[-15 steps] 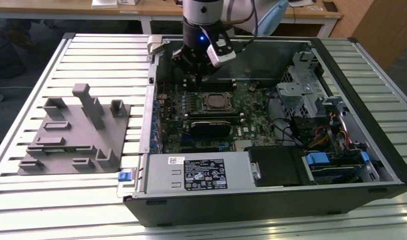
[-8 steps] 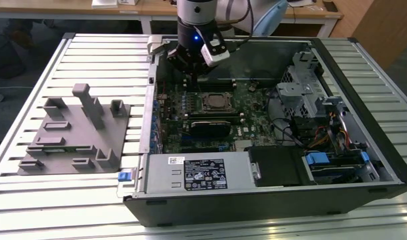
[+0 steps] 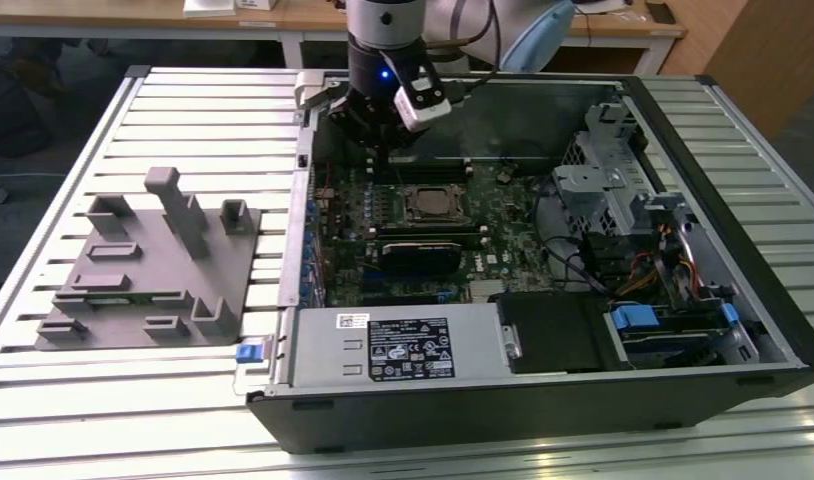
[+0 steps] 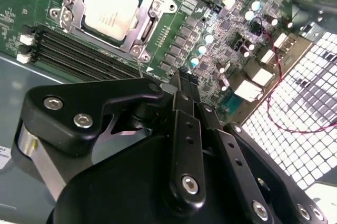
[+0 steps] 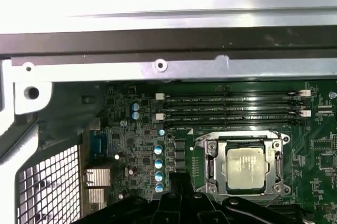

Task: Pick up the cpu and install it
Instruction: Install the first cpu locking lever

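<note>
While the arm hangs over the far end of the open computer case, the scene reads as follows.

Gripper: the gripper (image 3: pixel 380 140) sits above the motherboard's far edge, near the case wall, in the exterior view. In the second wrist view its black fingers (image 4: pixel 184 100) come together at a narrow tip with nothing between them; closed down, holding nothing that I can see.

Cpu: the cpu (image 4: pixel 112 9) lies flat in the socket frame (image 4: pixel 150 21), silver top up, metal bracket around it. In the first wrist view the cpu (image 5: pixel 245 166) sits square inside the socket frame (image 5: pixel 210 166). In the exterior view the cpu (image 3: pixel 434 203) is mid-board, apart from the gripper and nearer the camera than it.

Memory slots: long dark memory slots (image 5: pixel 231 109) run parallel just beside the socket, between it and the case wall.

Motherboard: green motherboard (image 3: pixel 514 250) lies flat in the computer case (image 3: pixel 541 400).

Fixture: grey fixture (image 3: pixel 154 265) with upright posts stands on the slatted table (image 3: pixel 60 180), on the exterior view's left of the case.

Power supply: labelled box (image 3: pixel 394 345) at the case's near end.
</note>
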`<state>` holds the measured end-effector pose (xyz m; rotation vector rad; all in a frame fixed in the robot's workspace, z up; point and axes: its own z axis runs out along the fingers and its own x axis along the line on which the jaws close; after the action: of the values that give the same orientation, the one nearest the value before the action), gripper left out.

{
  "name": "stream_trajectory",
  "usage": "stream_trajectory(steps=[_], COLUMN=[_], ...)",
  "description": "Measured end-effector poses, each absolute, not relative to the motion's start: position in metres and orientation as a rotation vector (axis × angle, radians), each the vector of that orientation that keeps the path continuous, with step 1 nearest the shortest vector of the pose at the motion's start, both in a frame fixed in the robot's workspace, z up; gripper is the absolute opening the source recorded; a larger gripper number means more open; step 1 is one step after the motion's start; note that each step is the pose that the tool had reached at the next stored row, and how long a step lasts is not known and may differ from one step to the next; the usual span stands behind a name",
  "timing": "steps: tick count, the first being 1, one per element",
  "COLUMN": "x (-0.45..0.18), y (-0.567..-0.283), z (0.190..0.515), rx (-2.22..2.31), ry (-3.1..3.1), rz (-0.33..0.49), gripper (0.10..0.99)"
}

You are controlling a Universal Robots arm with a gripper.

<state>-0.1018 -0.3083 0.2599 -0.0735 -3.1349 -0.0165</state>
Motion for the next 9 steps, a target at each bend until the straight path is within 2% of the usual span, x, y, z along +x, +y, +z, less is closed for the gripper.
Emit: stream_trajectory(steps=[9], x=[-0.1018], y=[-0.2988], z=[0.258], rx=[-0.073], ry=[-3.135], rz=[-0.017], gripper=[0.106])
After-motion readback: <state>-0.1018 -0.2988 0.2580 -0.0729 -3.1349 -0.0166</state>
